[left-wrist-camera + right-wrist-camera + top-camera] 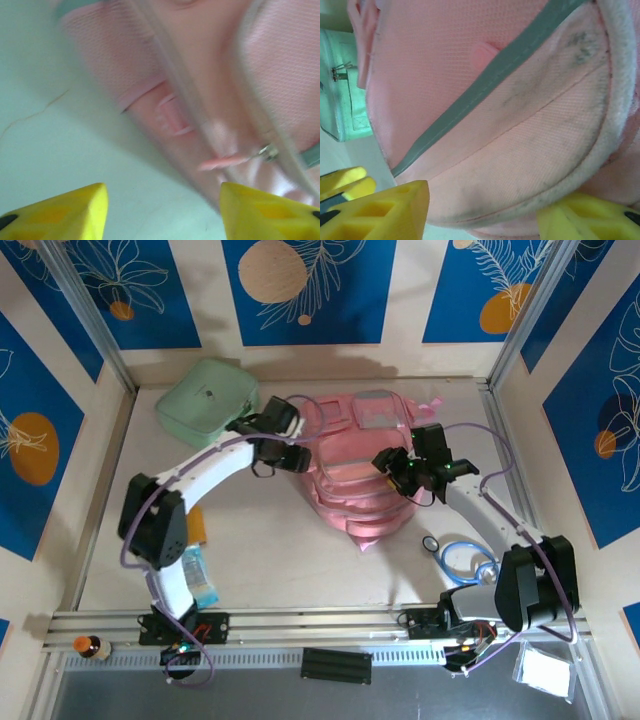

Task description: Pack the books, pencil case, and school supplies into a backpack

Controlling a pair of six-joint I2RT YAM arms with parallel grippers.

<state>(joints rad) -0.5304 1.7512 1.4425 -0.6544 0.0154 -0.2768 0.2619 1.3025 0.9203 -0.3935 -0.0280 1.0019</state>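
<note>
**Step in hand (judged):** opening the pink backpack (355,490) for loading. It lies flat on the table (300,570) between the two pincers, front pockets upward.

**Left pincer** (292,454): jaws apart, holding nothing. Its fingertips (70,210) hover over bare table at the backpack's edge. The pink fabric lies ahead and to the right of them. A metal zip pull (268,151) sits just above the right-hand fingertip. The wrist view is blurred, so it cannot be told which pocket the pull belongs to.

**Right pincer** (398,468): jaws apart, not clamped. A rounded pocket flap edged with pale piping (615,100) bulges between the two yellow tips. A grey-green trim strip (485,95) runs diagonally across it. Whether the pads touch the fabric cannot be told. The mint-green case (205,400) lies beyond the left pincer, apart from the work.

**Procedure**
1. Anchor first — close the right pincer on the piped flap rim, taking a shallow bite of that one layer only.
2. Move the left pincer right and forward until the pull lies between the pads. Close on the pull tab, not on the cloth.
3. Draw the pull along the zip line while the right pincer holds against it. Soft fabric will likely bunch if nothing opposes the pull.

**Risk:** the pull is small and the fabric slack — a misaligned closure would probably catch cloth and drag the whole bag.
</note>
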